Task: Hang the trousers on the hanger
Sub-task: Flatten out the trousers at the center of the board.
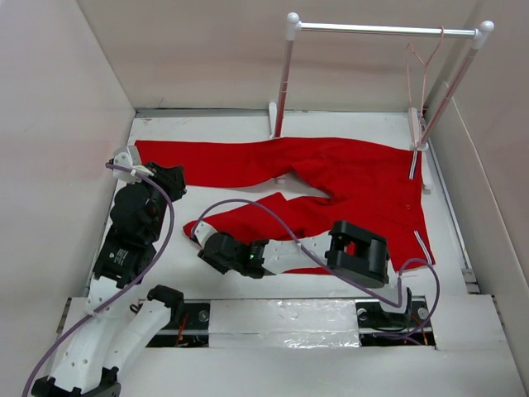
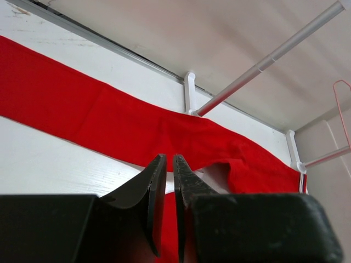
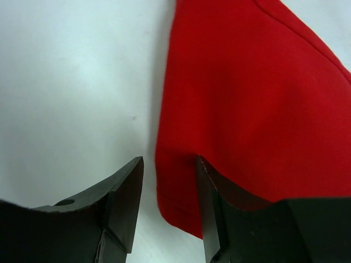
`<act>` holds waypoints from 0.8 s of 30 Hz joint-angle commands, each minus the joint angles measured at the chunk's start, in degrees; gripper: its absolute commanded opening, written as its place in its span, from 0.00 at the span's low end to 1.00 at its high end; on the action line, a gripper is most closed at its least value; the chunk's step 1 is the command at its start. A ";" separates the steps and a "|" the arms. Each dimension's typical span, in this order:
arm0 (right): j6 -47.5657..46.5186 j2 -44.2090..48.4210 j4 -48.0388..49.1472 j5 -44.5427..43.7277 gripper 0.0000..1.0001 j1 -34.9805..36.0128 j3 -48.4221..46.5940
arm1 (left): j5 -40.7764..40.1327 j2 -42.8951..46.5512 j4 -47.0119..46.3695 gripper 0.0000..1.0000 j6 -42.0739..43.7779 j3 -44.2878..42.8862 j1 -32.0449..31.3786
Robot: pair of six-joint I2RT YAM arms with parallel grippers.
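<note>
The red trousers (image 1: pixel 355 178) lie flat across the white table, waist to the right and both legs running left. The pale pink wire hanger (image 1: pixel 423 62) hangs from the right end of the rack's bar. My left gripper (image 1: pixel 173 178) hovers just right of the far leg's cuff. In the left wrist view my left gripper (image 2: pixel 169 158) shows its jaws only a thin slit apart with nothing in them, the trousers (image 2: pixel 126 126) beyond and the hanger (image 2: pixel 344 104) at the right edge. My right gripper (image 3: pixel 168 161) is open at the near leg's cuff (image 3: pixel 181 192), and the hem lies between the fingers unpinched.
A rack with white posts and a silver bar (image 1: pixel 380 31) stands along the back edge, its feet on the table beside the trousers. Beige walls close in on the left, back and right. The right arm's black wrist block (image 1: pixel 359 252) lies over the near leg.
</note>
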State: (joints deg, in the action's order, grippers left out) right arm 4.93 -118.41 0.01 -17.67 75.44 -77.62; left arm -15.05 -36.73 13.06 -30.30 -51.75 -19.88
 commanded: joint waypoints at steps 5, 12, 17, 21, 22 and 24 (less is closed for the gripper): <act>0.78 -2.52 0.16 -11.84 0.41 -0.20 -3.85 | 0.90 -0.54 -2.86 0.09 0.77 0.94 -0.16; 2.72 2.12 2.45 -14.42 0.00 -0.20 -2.27 | 1.87 -1.76 -3.83 0.09 0.25 1.91 -0.16; 1.31 17.05 7.19 -1.36 0.00 -1.35 -0.60 | -0.59 -3.26 -2.16 0.09 -0.63 0.33 -0.16; 4.02 21.47 9.05 10.96 0.02 -5.91 0.11 | -3.92 -3.43 -0.41 0.10 -0.90 -1.16 -0.16; 4.73 20.86 7.91 13.34 0.03 -6.70 -0.50 | -4.46 -3.44 0.12 0.11 -0.98 -1.42 -0.16; 6.84 17.44 6.50 19.67 0.06 -7.24 -1.65 | -6.56 -3.52 1.61 0.12 -0.90 -1.95 -0.16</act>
State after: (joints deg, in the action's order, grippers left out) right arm 8.69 -96.62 6.07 -9.76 69.38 -78.63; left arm -17.67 -40.73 14.15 -30.92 -50.46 -19.88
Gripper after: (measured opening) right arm 0.057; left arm 0.112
